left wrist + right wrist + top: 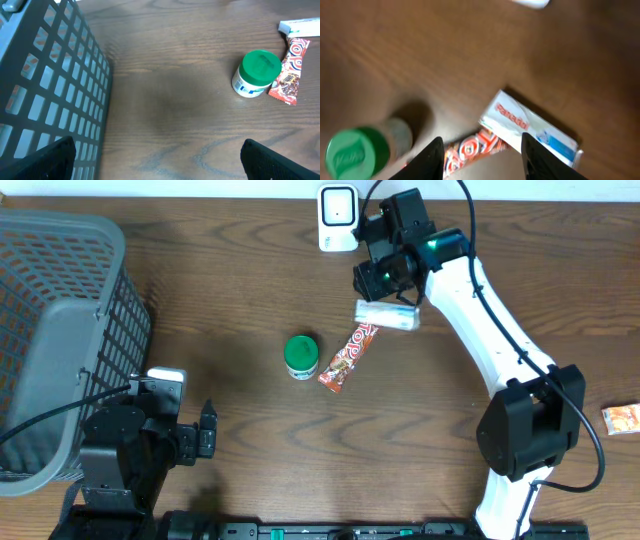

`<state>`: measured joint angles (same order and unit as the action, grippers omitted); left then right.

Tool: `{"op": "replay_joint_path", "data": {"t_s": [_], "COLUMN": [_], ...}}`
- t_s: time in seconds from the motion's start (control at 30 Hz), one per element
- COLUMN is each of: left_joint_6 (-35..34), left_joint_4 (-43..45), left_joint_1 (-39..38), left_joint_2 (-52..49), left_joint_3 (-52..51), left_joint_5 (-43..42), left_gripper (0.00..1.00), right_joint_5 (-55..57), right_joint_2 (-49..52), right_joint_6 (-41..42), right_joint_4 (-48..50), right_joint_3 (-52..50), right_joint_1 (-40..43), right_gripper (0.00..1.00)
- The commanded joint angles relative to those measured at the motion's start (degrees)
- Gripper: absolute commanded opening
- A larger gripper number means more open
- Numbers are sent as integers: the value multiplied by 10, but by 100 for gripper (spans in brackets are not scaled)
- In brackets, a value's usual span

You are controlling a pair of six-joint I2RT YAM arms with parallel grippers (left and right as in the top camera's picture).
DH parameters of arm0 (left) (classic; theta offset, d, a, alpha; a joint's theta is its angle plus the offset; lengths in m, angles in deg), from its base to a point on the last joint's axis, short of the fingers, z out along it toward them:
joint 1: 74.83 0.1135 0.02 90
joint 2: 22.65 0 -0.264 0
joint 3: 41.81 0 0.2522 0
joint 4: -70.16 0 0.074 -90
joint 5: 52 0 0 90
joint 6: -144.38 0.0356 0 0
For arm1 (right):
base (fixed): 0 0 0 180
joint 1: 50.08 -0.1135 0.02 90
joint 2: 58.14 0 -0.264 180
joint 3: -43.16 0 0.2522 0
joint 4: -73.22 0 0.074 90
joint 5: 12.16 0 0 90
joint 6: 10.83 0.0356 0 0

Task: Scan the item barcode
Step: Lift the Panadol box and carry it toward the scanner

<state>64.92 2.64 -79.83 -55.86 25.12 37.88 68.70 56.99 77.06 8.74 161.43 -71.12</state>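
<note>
The right fingers [431, 160] are spread and pinch nothing. The white box [530, 131] lies flat on the tabletop [420, 60], printed face up, just beyond their tips and nearer the right-hand one. Its long axis slants across the gap between them. This looks like the grasping step: next, straddle its narrow width, close, and carry it to the scanner [338, 218]. The left fingers [280, 160] are spread and empty.
</note>
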Motion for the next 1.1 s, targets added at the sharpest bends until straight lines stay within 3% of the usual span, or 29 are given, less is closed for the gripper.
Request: {"op": "replay_joint_path", "data": {"t_s": [0.0,0.07,0.13,0.33,0.4,0.53,0.67,0.73,0.9,1.07], "left_joint_6": [5,5,5,5,5,5,5,5,5,5], "left_joint_4": [0,0,0,0,0,0,0,0,0,0], "left_joint_1": [-2,-2,-2,-2,-2,-2,-2,-2,-2,-2], "left_joint_2": [4,4,4,4,4,4,4,4,4,4], "left_joint_3": [6,6,6,6,6,6,6,6,6,6], "left_joint_5": [-3,-3,-3,-3,-3,-3,-3,-3,-3,-3], "left_gripper": [99,99,99,99,99,99,99,99,99,99], "right_joint_5": [31,56,83,80,73,97,150,168,258,316], "right_joint_2": [15,15,15,28,32,49,78,97,121,121], "right_joint_6": [2,-35,-59,82,52,-97,-136,-164,-164,-179], "right_joint_4": [-11,-18,-19,-40,-36,-35,-40,-42,-37,-30], "right_joint_3": [9,9,9,8,8,8,7,7,7,7], "right_joint_1": [-1,-1,3,15,14,5,2,2,-6,-31], "right_gripper": [79,89,90,88,89,90,84,72,72,79]}}
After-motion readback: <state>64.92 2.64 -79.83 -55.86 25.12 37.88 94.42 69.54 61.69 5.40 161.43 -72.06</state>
